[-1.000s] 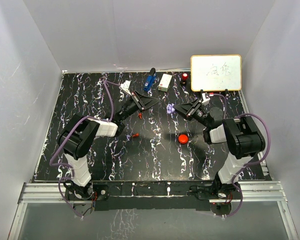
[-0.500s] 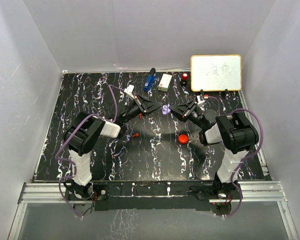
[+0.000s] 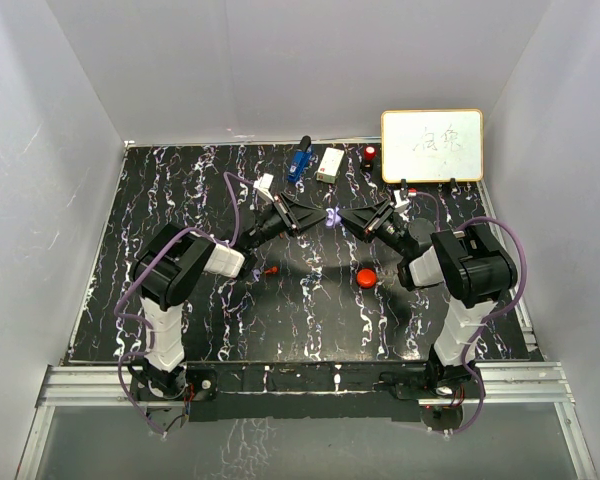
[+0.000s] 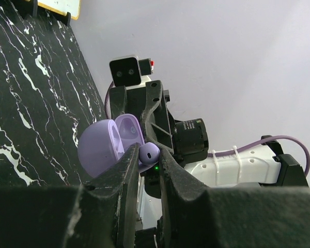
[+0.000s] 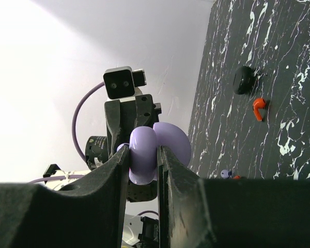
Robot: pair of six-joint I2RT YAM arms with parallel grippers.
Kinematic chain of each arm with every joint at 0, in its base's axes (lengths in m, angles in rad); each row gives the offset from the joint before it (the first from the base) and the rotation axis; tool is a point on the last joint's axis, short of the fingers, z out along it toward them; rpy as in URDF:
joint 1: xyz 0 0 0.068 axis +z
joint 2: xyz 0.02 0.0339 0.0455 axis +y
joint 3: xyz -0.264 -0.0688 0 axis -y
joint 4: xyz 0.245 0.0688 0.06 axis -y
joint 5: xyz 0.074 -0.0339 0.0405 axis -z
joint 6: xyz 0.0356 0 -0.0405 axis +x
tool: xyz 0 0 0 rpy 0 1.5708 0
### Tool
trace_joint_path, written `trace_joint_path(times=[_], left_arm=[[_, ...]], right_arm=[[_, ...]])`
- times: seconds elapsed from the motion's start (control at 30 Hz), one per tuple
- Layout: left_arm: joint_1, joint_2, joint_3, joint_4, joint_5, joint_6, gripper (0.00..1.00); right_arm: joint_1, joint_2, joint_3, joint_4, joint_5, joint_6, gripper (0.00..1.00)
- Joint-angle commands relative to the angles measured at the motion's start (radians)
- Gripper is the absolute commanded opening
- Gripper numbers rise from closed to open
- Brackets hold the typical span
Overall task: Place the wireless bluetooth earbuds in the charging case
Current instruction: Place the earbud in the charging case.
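Top external view: we see our left gripper and right gripper meeting above the black marbled table, nearer its far edge; a second ago they were apart. The left clamps a tiny purple plastic earbud, held against the round purple open case gripped by the right.

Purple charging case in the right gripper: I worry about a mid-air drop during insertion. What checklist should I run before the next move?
1. Round purple plastic charging case clamped between the fingers of the right gripper: ok.
2. Case hinged open: ok.
3. Small purple earbud pinched in the left gripper: ok.
4. Earbud close beside the open case: ok.
5. Earbud lined up with a recess in the case: cannot tell.
6. That recess empty: cannot tell.
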Motion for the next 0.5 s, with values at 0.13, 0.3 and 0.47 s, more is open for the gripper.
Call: trace_joint_path(times=[0.13, 0.3, 0.47], left_arm=[[-0.005, -0.001, 0.04, 0.277, -0.006, 0.008, 0.0], [-0.006, 0.006, 0.05, 0.273, -0.006, 0.014, 0.0], [-0.006, 0.011, 0.051, 0.274, -0.004, 0.015, 0.0]], right_arm=[[0.01, 0.004, 0.031, 0.131, 0.009, 0.011, 0.0], [0.011, 0.008, 0.031, 0.14, 0.008, 0.019, 0.0], [0.013, 0.01, 0.033, 0.152, 0.008, 0.03, 0.0]])
